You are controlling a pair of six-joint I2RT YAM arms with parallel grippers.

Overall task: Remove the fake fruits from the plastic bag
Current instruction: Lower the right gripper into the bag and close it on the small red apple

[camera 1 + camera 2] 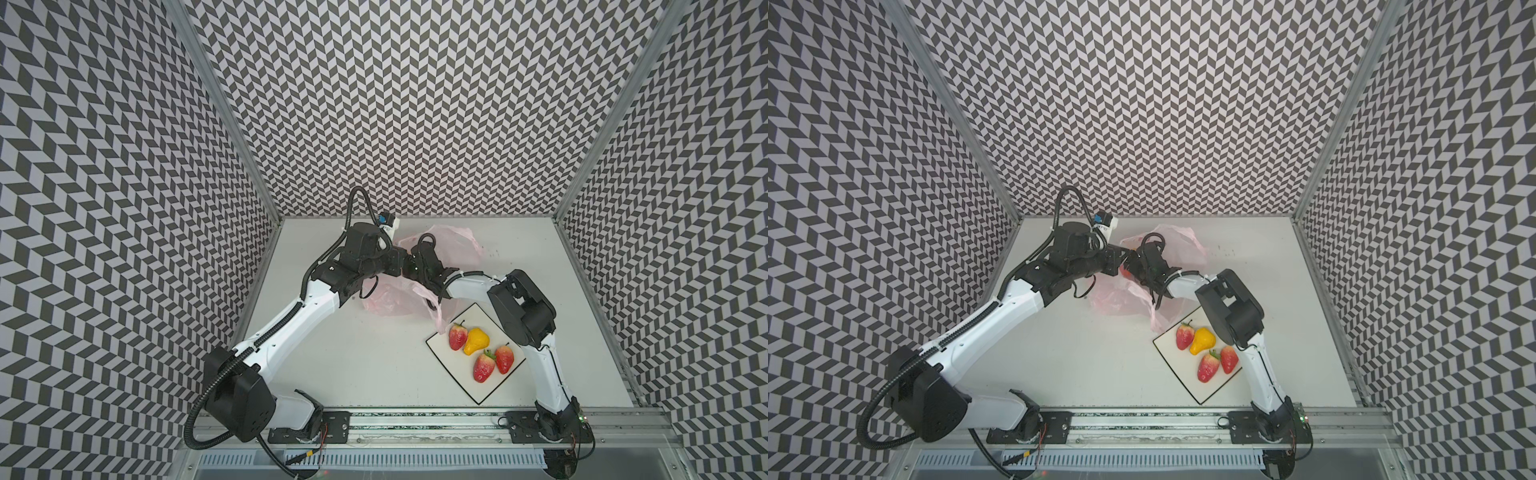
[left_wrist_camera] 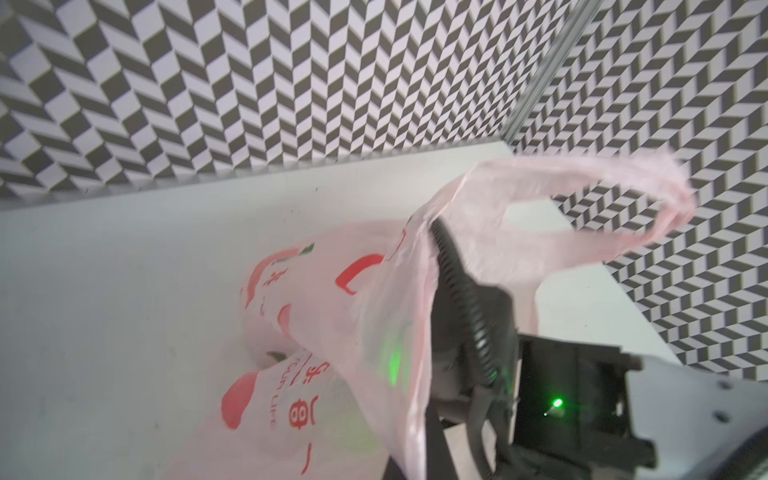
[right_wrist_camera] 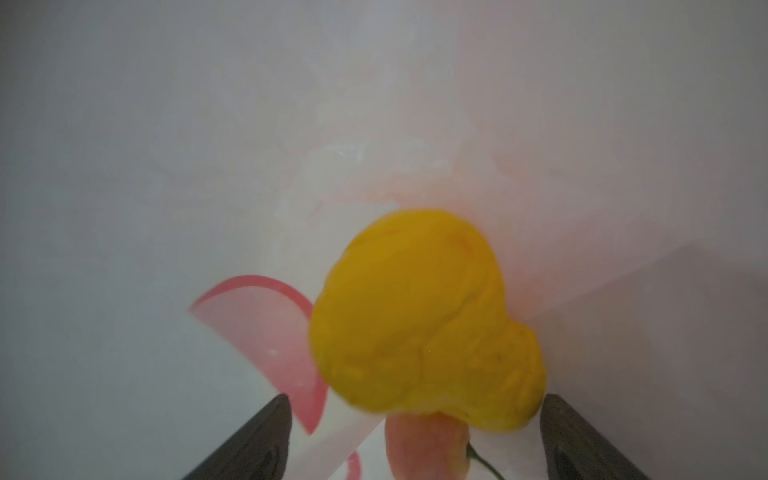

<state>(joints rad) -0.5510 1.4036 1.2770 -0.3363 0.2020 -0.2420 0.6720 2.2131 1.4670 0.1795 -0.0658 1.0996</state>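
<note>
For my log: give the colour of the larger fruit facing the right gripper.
The larger fruit is yellow, best seen in the right wrist view.

bag [image 2: 316, 316] pale pink with red print. walls [image 1: 415, 104] black-and-white chevron. board [image 1: 451, 362] white, black-edged. strawberries [image 1: 457, 337] red fading yellowish, green-topped. pear [image 1: 476, 340] yellow. table [image 1: 353, 365] off-white. arms [image 1: 291, 328] white and black.

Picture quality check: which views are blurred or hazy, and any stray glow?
Right wrist view: milky haze inside the plastic bag, yellow fruit soft, out of focus. Left wrist view: bag smeared by blur, green LED tinting the film. Both top views: sharp, evenly lit, no glare.
</note>
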